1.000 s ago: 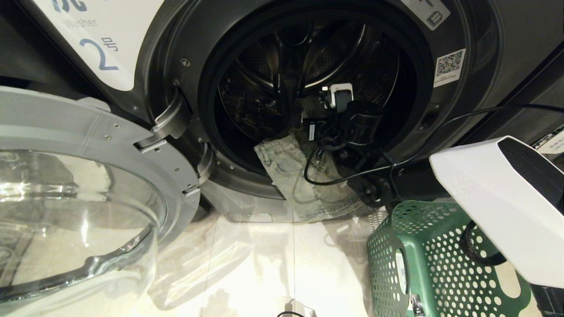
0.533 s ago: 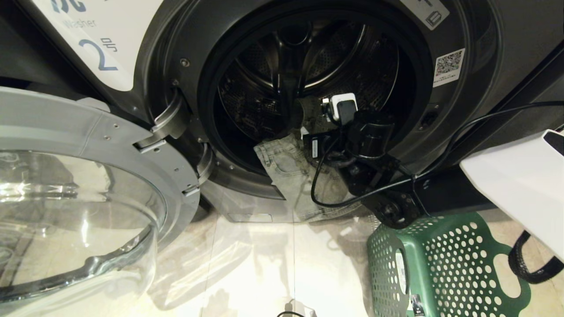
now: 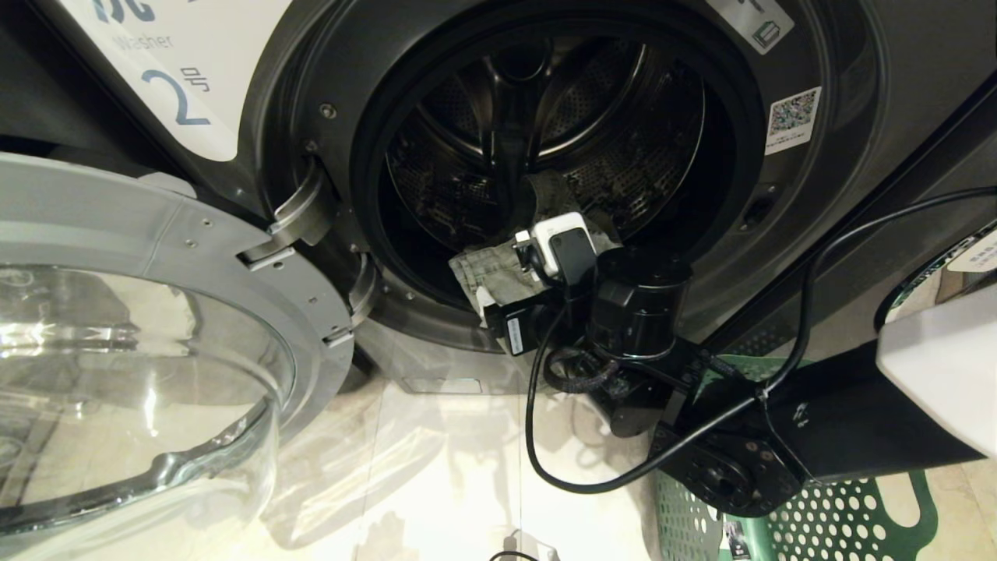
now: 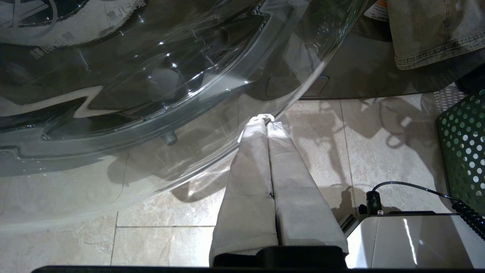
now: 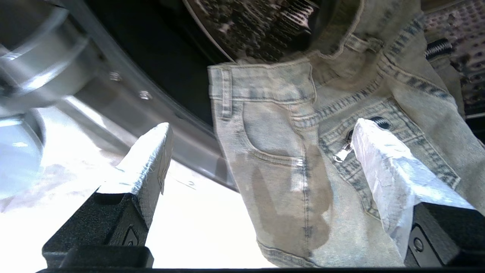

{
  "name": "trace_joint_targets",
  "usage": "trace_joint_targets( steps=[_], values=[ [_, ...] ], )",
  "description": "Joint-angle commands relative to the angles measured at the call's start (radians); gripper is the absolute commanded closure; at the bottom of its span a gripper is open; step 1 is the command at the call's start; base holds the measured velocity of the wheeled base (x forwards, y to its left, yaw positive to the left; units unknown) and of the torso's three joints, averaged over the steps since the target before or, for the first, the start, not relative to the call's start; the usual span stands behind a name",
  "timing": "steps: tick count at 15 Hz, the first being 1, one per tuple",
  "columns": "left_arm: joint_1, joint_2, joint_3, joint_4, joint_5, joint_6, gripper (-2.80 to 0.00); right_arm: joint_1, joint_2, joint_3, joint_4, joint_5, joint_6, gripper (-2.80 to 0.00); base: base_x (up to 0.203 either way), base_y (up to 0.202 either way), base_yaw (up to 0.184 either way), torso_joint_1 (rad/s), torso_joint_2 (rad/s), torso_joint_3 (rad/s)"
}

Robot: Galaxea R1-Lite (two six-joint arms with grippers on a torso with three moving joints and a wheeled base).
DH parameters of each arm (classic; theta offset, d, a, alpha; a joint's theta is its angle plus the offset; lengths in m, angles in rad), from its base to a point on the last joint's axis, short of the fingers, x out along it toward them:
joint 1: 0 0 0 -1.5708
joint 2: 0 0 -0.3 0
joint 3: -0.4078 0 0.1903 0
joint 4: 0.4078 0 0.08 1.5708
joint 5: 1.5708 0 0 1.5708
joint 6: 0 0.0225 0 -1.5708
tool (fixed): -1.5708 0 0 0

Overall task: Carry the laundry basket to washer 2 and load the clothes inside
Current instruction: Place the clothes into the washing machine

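Washer 2 [image 3: 175,97] stands with its door swung open and its drum [image 3: 545,117] exposed. Pale blue jeans [image 3: 487,273] lie half in the drum and hang over its lower lip [image 5: 288,170]; their hem shows in the left wrist view [image 4: 428,34]. My right gripper [image 5: 263,127] is open just in front of the hanging jeans, one finger on each side, holding nothing. The right arm [image 3: 639,312] crosses over the green perforated laundry basket [image 3: 857,506], hiding what is inside it. My left gripper [image 4: 265,119] is shut and empty, low beside the door glass.
The open door [image 3: 156,312] with its bulging glass [image 4: 151,76] juts out on the left over the tiled floor [image 3: 436,467]. A black cable [image 3: 537,436] loops down from the right wrist. The basket wall [image 4: 462,144] stands right of the left gripper, and the robot's white base [image 4: 409,242] is below it.
My right arm has drawn back out of the drum and risen slightly to the lip, now covering most of the basket. The jeans remain draped over the lip. The left arm has not moved.
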Motion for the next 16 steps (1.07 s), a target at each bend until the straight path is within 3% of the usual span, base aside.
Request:
trace_joint_targets(
  steps=[1,13,14,16],
  values=[
    [0.0,0.002,0.001,0.0,0.0,0.0,0.0,0.009,-0.018,0.013,-0.007,-0.002,-0.001,-2.8,0.0,0.0,0.0,0.0,0.0,0.0],
    [0.0,0.002,0.001,0.0,0.0,0.0,0.0,0.004,-0.089,0.207,-0.022,-0.002,0.019,-2.8,0.0,0.0,0.0,0.0,0.0,0.0],
    [0.0,0.002,0.001,0.0,0.0,0.0,0.0,0.004,-0.087,0.207,-0.021,-0.002,0.025,0.0,0.0,0.0,0.0,0.0,0.0,0.0],
    [0.0,0.002,-0.001,0.0,0.0,0.0,0.0,0.003,-0.074,0.234,-0.017,-0.004,0.028,0.0,0.0,0.0,0.0,0.0,0.0,0.0]
  ],
)
